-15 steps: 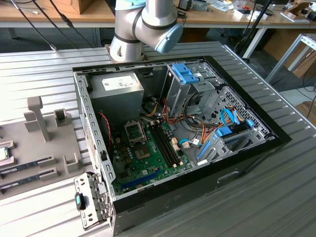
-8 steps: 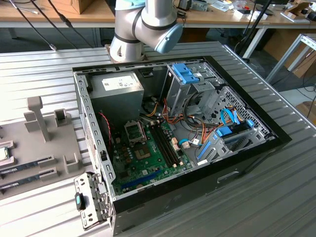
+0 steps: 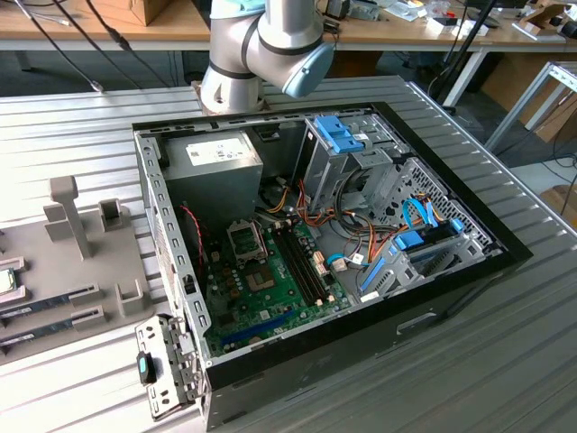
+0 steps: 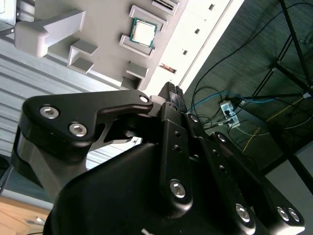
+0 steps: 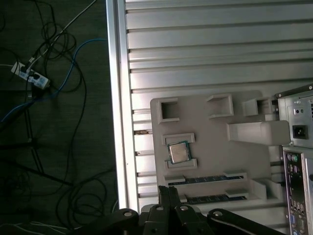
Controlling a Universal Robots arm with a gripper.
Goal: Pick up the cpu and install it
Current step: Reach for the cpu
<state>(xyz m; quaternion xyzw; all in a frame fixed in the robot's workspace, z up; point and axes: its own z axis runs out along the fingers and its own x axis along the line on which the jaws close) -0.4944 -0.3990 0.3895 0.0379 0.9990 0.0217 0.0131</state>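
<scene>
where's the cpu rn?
In both wrist views, the cpu lies in its slot on the grey fixture tray, beside the memory sticks, outside the computer case.

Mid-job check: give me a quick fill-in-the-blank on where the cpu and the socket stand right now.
1. The cpu rests on the grey tray, ____ the computer case.
2. The motherboard socket inside the case is ____.
3. ____ memory sticks lie in the tray's long slots near the cpu.
Missing words: outside; empty; Two.
</scene>
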